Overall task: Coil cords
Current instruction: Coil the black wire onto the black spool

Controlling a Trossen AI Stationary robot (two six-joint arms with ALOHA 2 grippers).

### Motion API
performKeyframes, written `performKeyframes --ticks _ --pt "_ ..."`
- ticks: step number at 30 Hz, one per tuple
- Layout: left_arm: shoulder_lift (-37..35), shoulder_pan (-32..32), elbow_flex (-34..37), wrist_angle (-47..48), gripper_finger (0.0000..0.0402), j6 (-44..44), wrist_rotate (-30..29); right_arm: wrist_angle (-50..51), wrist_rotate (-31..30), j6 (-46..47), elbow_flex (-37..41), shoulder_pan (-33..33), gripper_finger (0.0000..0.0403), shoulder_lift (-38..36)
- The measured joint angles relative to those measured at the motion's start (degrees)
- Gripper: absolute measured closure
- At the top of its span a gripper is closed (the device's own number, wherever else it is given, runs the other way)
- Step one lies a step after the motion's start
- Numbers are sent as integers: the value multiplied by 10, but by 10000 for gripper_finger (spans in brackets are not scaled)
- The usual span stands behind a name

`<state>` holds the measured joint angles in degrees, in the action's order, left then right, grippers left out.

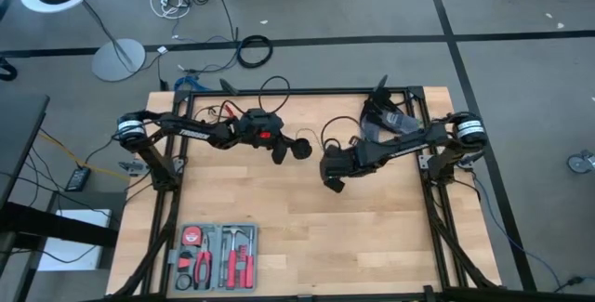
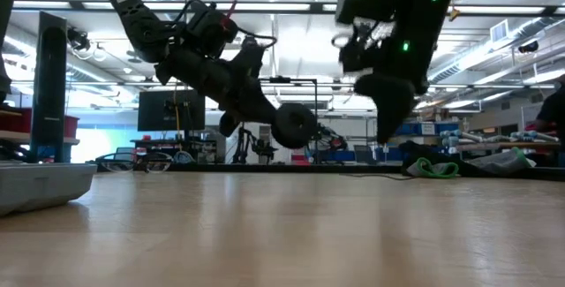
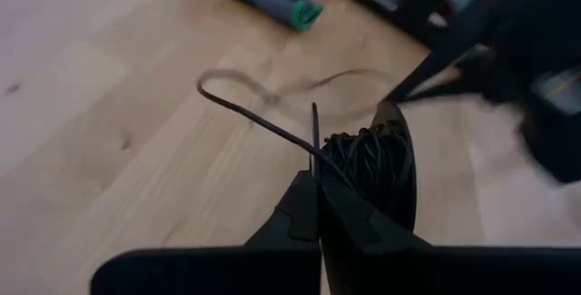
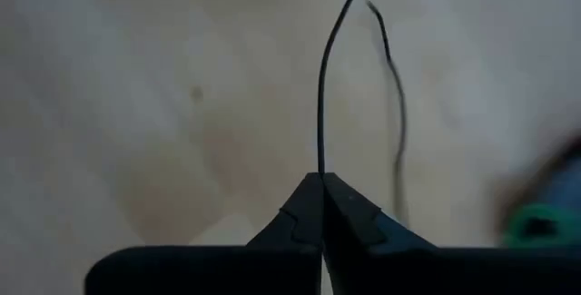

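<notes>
Black and very thin, the cord (image 3: 272, 124) is held by both arms above the middle of the pale wooden worktop (image 1: 307, 237). The left tool (image 3: 318, 206) is closed on it. In its wrist view the fingers meet on the strand beside a wound bundle of loops (image 3: 372, 163), and a slack length curls over the wood beyond. In the high view this tool (image 1: 299, 149) hangs left of centre, with a dark round mass at its tip. The right tool (image 4: 320, 184) is also pinched shut on a single strand (image 4: 325, 77), which rises straight from its fingertips. A second length (image 4: 395, 86) trails beside it. From above, the right tool (image 1: 333, 179) sits just right of the left one. Both are clear of the surface in the low view, and I cannot make out the puck at the cord's end.

The step in hand looks like adding another turn to the bundle, with the right arm feeding line to the left. To do it well, the left tool should keep its pinch so that the wound loops do not spring apart. The right arm should carry its strand round in an even arc, with light tension only. Pulling hard could drag turns off the bundle. The slack on the wood should be kept free of knots and of the tool tray (image 1: 216, 256) at the near left.
</notes>
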<state>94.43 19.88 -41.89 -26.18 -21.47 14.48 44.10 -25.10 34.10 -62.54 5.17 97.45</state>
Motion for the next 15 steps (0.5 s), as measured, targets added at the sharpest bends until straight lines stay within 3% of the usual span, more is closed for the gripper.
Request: performKeyframes --ticks 4,15 --pt "0 0 0 24 402 3 -29 -4 -61 11 0 19 403 -41" --pt "0 11 0 23 402 3 -54 59 -41 115 0 64 403 -47"
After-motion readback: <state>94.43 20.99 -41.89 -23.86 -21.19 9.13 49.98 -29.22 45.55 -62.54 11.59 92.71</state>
